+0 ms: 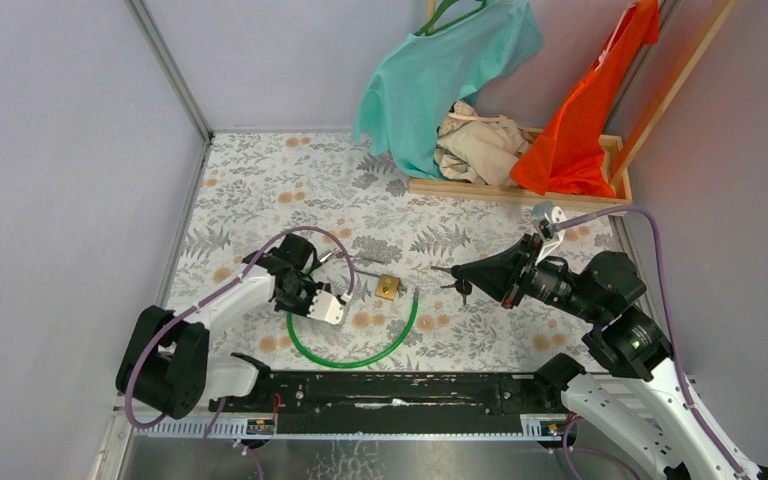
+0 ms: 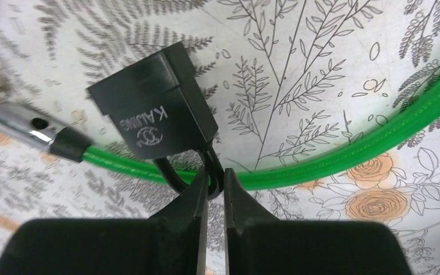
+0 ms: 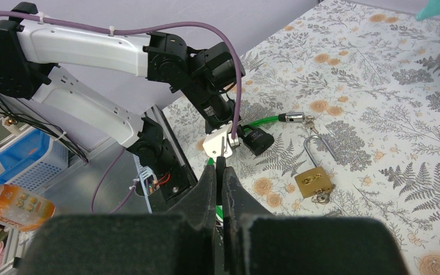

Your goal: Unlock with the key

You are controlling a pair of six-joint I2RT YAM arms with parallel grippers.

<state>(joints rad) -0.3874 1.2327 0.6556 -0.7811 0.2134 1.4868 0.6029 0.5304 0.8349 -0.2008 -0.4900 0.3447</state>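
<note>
Floral-print bench [image 1: 260, 190], both arms reaching in toward the middle. Small brass padlock [image 1: 389, 288] lies mid-bench, between the two arms. Thin green cable loop [image 1: 352, 366] curves below it. Left gripper [image 1: 343, 292] sits low over the loop's top edge, just left of the padlock (jaws hidden from here). Right gripper [image 1: 454, 270] points left, jaws pressed together, dark key bunch [image 1: 463, 290] at its tip (held or not, unclear). Back right: wooden tray [image 1: 480, 191] with a teal T-shirt [image 1: 440, 70] hanging at its left end, crumpled beige cloth [image 1: 475, 145] and orange garment [image 1: 580, 130].
</note>
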